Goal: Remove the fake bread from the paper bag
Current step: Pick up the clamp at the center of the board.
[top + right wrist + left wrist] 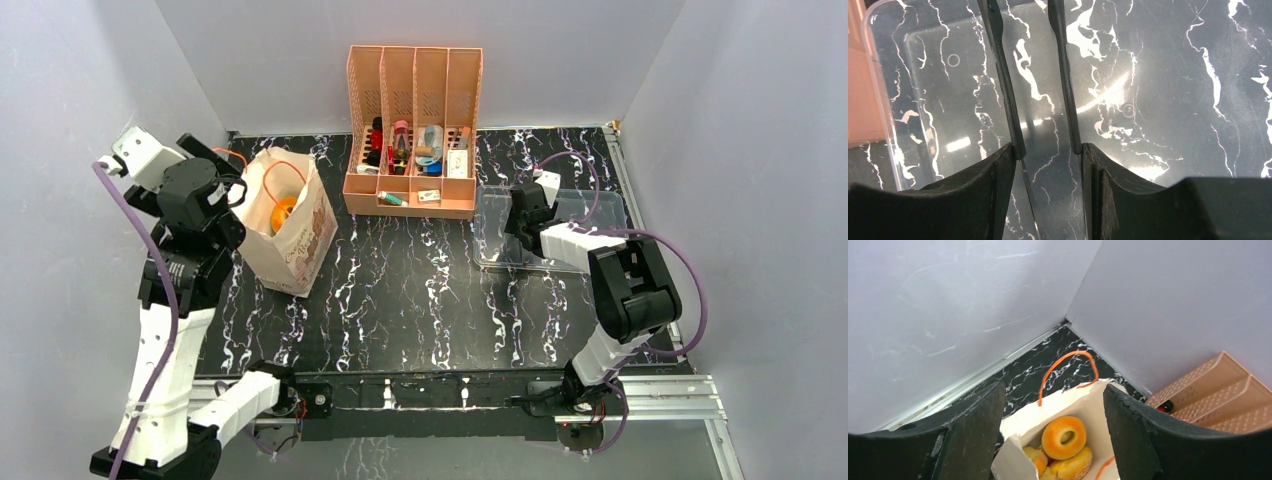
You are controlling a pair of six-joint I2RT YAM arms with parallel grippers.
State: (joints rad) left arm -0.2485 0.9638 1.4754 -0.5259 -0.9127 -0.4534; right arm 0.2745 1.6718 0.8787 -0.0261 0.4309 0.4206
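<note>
The cream paper bag (292, 228) stands open at the far left, with orange cord handles (1068, 360). Inside it, the left wrist view shows a golden-brown bread ring (1064, 437) lying on other orange-yellow bread pieces (1074, 465). From above only an orange patch of bread (283, 212) shows in the bag's mouth. My left gripper (238, 192) is open and empty, above the bag's left rim, with the mouth between its fingers (1053, 396). My right gripper (516, 222) holds black tongs, low over the clear plastic tray (590, 210), whose floor (1173, 100) fills its view.
A peach-coloured slotted organizer (412, 130) with small items stands at the back centre; its edge shows in the left wrist view (1218, 390). Grey walls close in on the left, back and right. The tabletop is black marble (420, 290).
</note>
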